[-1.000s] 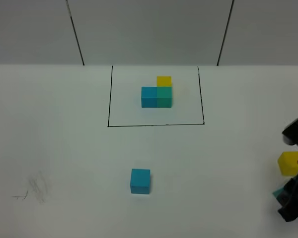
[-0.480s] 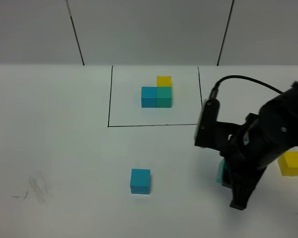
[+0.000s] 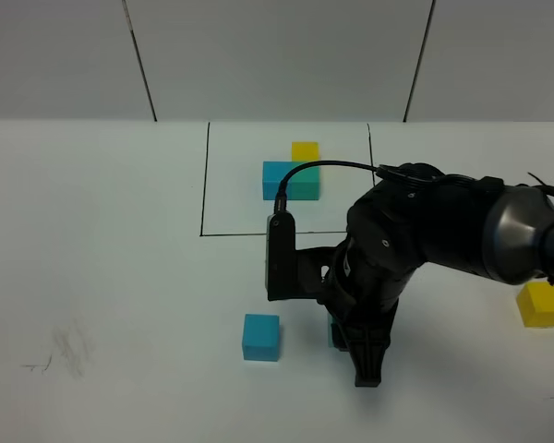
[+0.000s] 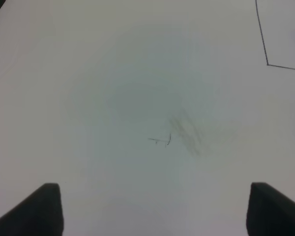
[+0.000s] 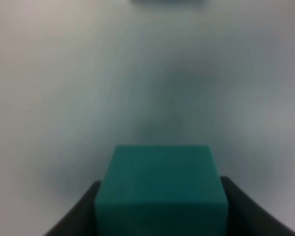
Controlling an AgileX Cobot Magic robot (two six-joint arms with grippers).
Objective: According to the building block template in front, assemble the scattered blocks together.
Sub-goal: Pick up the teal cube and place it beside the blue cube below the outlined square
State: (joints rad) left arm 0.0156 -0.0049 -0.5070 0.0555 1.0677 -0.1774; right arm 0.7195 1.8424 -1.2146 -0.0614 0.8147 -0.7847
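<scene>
The building block template (image 3: 291,173), an L of joined blue, teal and yellow cubes, sits inside the black drawn rectangle at the back. The loose blue cube (image 3: 260,337) lies on the table in front of it. My right gripper (image 3: 342,334) is shut on the teal cube (image 5: 161,184), just right of the blue cube and apart from it. Only a sliver of the teal cube (image 3: 331,330) shows under the arm in the high view. The loose yellow cube (image 3: 542,305) lies at the far right. My left gripper (image 4: 155,211) is open and empty over bare table.
Faint pencil scribbles (image 4: 179,132) mark the white table on the left, and also show in the high view (image 3: 66,349). A corner of the black frame (image 4: 268,64) shows in the left wrist view. The right arm's bulk (image 3: 425,231) covers the frame's lower right corner.
My right arm has swept left from the right edge with the teal cube, ending beside the blue cube. The yellow cube stays at the right. The blue cube has not moved.
</scene>
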